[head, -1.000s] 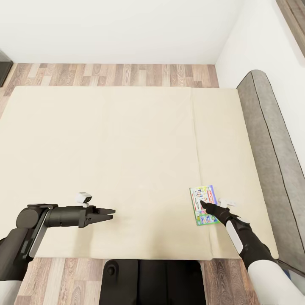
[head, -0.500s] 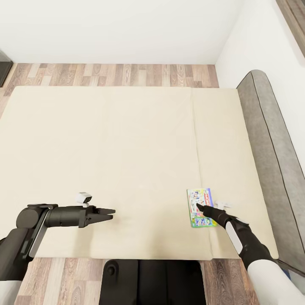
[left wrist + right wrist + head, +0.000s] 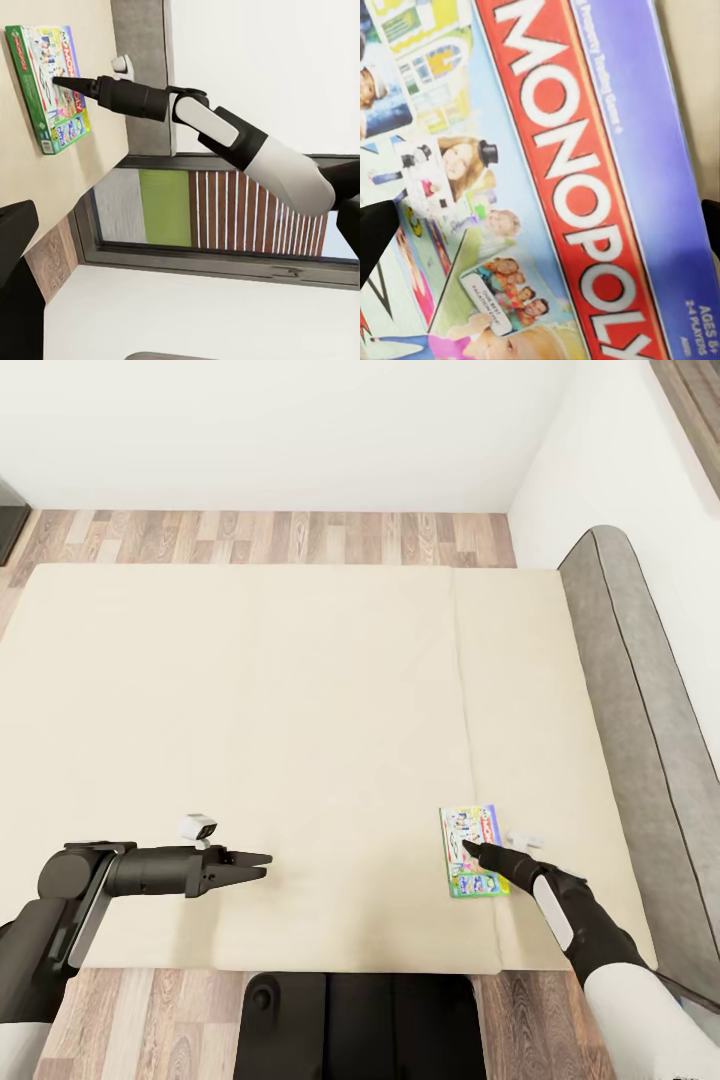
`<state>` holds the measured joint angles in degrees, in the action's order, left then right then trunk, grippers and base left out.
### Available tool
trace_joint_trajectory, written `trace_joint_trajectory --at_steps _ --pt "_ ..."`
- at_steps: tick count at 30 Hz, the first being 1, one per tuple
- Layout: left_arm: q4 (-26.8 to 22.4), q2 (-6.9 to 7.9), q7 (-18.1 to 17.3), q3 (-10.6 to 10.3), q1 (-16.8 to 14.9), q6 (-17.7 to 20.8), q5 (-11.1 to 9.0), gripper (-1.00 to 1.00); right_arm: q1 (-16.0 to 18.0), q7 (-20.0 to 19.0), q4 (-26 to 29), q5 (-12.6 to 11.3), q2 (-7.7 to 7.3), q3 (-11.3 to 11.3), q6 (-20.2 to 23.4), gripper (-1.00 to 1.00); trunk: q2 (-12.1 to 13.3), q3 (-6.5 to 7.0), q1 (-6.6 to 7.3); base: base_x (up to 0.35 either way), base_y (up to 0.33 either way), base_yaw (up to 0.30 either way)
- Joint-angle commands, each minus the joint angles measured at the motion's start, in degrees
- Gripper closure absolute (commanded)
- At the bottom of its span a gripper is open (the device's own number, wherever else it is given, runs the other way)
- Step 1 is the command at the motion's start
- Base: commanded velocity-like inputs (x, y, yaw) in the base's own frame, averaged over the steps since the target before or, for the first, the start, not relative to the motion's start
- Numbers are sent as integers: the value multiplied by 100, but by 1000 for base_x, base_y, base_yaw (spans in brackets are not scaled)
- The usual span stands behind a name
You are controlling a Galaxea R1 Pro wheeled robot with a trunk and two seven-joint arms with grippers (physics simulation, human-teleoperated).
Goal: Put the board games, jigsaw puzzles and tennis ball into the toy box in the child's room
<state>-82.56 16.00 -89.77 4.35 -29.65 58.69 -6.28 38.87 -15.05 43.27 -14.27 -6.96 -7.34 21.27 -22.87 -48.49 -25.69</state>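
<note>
One board game (image 3: pixel 468 825), a flat Monopoly box, lies face up on the beige bed (image 3: pixel 300 690) near its front right corner. My right gripper (image 3: pixel 468 847) reaches down onto the box's top face. In the right wrist view its black fingertips (image 3: pixel 373 232) sit at opposite edges, wide apart, with the box lid (image 3: pixel 562 172) between them. The left wrist view shows that same gripper (image 3: pixel 58 79) touching the box (image 3: pixel 37 52). My left gripper (image 3: pixel 266 864) hovers over the front left of the mattress, fingers slightly parted and holding nothing. The toy box, table, jigsaw puzzles and tennis ball are out of view.
A grey padded headboard (image 3: pixel 630 690) runs along the bed's right side against the white wall. Wood-plank floor (image 3: pixel 270 538) lies beyond the far edge. My dark base (image 3: pixel 360 1025) stands at the near edge. A grey-framed window (image 3: pixel 210 217) is on the right wall.
My right gripper's tip has slid a little left and toward the near edge, and the board game has moved with it and turned slightly. The left arm has stayed still.
</note>
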Motion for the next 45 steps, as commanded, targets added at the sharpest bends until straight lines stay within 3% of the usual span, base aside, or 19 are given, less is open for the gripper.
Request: trace_joint_trajectory --at_steps 1,12,19,29,45 --pt "3 -1 -23 -7 -5 58 4 -100 0 -20 -89 49 138 -49 31 -100 -4 -6 -9 0 0 0" --pt "3 -1 -23 -13 -5 55 4 -100 21 -21 -82 39 143 -50 111 -100 -4 -6 -9 0 0 0" --pt "3 -1 -23 -13 -5 54 4 -100 49 -45 -60 37 143 -49 398 -100 -4 -6 -9 0 0 0" --pt "3 -1 -23 -10 -5 54 4 -100 43 -482 -31 46 140 -49 384 -100 -4 -6 -9 0 0 0" --pt "3 -1 -23 -6 -5 54 4 -100 35 -556 137 44 144 -35 386 -100 -4 -6 -9 0 0 0"
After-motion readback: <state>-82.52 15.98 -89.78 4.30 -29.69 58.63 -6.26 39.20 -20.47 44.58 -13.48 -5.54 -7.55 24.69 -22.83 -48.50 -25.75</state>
